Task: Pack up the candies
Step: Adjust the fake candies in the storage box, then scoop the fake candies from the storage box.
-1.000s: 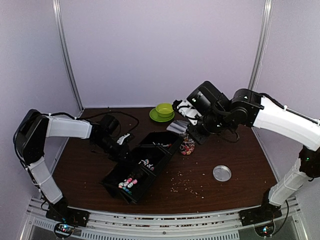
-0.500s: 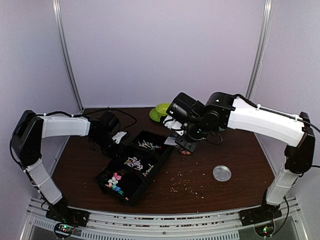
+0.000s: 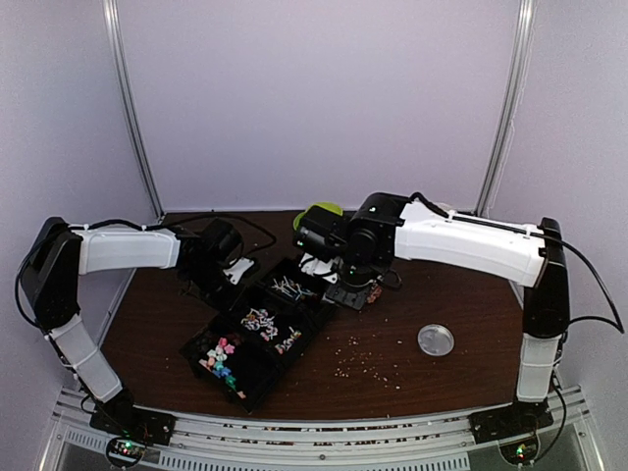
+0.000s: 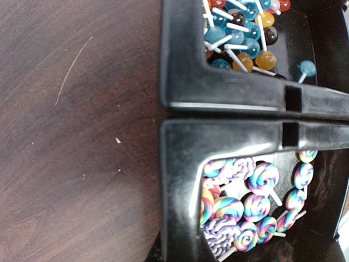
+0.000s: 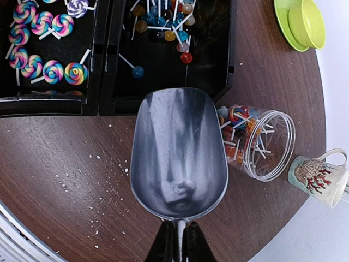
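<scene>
- Metal scoop (image 5: 177, 153), empty, pinched by right claw (image 5: 178, 243), held level near candies (image 5: 49, 68) for loading.
- Left claw (image 3: 232, 270) pinched on tray (image 4: 180, 142) rim, seemingly steadying it.

Directions follow the top view; 12 o'clock points away from the arm bases.

1. The tray (image 3: 257, 332) lies on the table (image 3: 157, 324), long axis running from 7 to 1 o'clock, three compartments in line.
2. 7 o'clock compartment: the candies (image 3: 222, 353). Middle compartment: flat lollipops (image 3: 263, 320). 1 o'clock compartment: ball lollipops (image 3: 287, 287).
3. The jar (image 5: 256, 143) stands upright just beside the tray's 1 o'clock end, at that end's 3 o'clock, with lollipops inside.
4. The bowl (image 5: 306, 22) sits on the saucer (image 5: 283, 24), at 1 o'clock of that end.
5. The lid (image 3: 436, 340) lies at 3 o'clock of the tray, well apart; crumbs (image 3: 361, 361) lie between them.
6. Right wrist view: the scoop (image 5: 179, 153) overlaps the tray wall; the mug (image 5: 319, 180) sits at 4 o'clock of the jar.
</scene>
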`<state>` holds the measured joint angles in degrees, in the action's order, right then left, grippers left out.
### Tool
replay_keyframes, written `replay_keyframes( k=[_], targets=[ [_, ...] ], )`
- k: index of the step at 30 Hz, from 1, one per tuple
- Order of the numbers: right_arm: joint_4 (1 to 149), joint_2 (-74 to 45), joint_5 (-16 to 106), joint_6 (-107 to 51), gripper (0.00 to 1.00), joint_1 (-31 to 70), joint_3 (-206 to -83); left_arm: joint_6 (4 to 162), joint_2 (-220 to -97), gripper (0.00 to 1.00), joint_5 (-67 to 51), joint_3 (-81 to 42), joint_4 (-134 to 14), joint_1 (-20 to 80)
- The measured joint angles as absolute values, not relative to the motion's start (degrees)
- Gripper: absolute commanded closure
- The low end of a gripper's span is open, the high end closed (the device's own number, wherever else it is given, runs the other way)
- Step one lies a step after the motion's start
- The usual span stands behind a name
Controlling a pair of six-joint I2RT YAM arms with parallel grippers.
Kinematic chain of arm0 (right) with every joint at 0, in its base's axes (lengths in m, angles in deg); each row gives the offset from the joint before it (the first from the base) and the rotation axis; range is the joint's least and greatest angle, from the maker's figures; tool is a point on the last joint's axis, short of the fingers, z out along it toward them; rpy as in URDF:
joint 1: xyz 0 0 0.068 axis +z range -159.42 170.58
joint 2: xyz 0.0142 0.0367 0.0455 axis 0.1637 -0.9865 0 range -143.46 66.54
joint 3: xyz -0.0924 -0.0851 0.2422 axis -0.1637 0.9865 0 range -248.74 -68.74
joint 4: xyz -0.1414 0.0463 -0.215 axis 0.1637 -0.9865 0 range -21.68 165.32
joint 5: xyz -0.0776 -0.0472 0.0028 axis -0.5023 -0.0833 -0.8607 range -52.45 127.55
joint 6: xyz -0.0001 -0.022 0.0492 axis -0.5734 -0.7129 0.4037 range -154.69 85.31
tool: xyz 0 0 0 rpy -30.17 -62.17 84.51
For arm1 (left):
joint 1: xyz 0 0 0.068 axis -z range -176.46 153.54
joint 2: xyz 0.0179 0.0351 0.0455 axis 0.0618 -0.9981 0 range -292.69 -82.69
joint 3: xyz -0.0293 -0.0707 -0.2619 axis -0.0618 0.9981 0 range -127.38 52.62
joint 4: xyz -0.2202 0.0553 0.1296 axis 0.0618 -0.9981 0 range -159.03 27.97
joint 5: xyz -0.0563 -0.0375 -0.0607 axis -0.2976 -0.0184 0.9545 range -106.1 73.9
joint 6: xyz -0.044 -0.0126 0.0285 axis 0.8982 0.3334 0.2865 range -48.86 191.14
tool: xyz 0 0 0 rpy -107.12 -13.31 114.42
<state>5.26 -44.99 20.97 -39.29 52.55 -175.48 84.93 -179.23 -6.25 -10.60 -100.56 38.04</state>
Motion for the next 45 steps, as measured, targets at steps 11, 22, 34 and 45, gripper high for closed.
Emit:
replay_keyframes(
  k=[11, 22, 34, 45],
  targets=[
    [1.31, -51.92, 20.53, -41.41, 1.0, 52.9, -183.15, 84.29, -178.68, 1.0, -7.63, -10.77, -101.19, 39.16],
    [0.78, -58.17, 23.64, -44.45, 1.0, 52.58, -187.53, 82.89, -177.19, 1.0, -8.2, -10.77, -101.93, 40.31],
    [8.61, -58.21, 30.22, -45.76, 1.0, 48.47, -185.25, 82.83, -177.06, 1.0, -8.2, -10.75, -102.9, 39.96],
    [19.27, -60.16, 35.24, -41.71, 1.0, 45.98, -183.64, 85.43, -176.73, 1.0, -7.3, -9.88, -103.33, 39.05]
  ],
)
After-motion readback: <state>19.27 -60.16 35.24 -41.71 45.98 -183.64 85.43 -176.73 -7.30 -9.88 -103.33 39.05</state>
